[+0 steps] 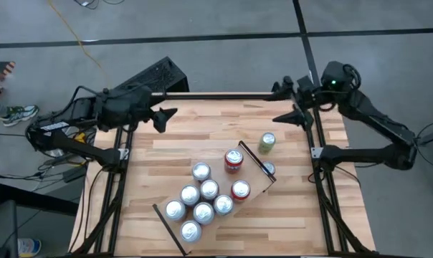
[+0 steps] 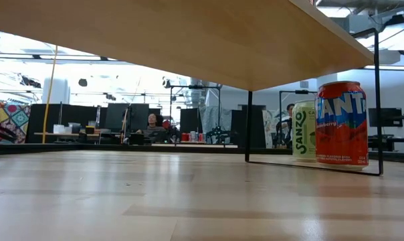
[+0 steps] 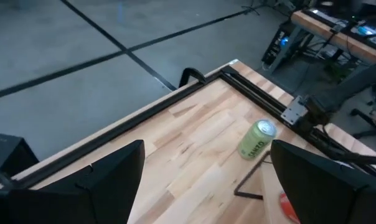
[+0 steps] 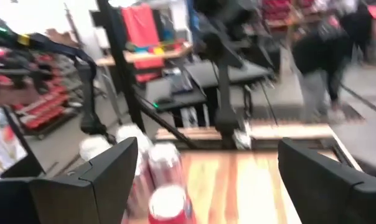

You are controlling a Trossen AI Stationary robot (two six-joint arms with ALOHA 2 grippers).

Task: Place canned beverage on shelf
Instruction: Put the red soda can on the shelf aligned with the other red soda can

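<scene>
looking straight down, we see the shelf (image 1: pixel 215 198) lying slantwise on the desk (image 1: pixel 173 154), a pale board with black strips at its short ends. seven silver-topped cans (image 1: pixel 199 198) stand clustered on it, with a red can (image 1: pixel 240 190) at the cluster's right edge. another red can (image 1: pixel 234 160) stands by the shelf's upper end, and a green can (image 1: pixel 267 142) stands on the desk, apart, toward the right arm. the right pincer (image 1: pixel 287 117) hovers over the desk's far right corner, fingers spread wide, holding nothing. the left pincer (image 1: pixel 165 118) waits over the far left edge, fingers apart and empty.
</scene>
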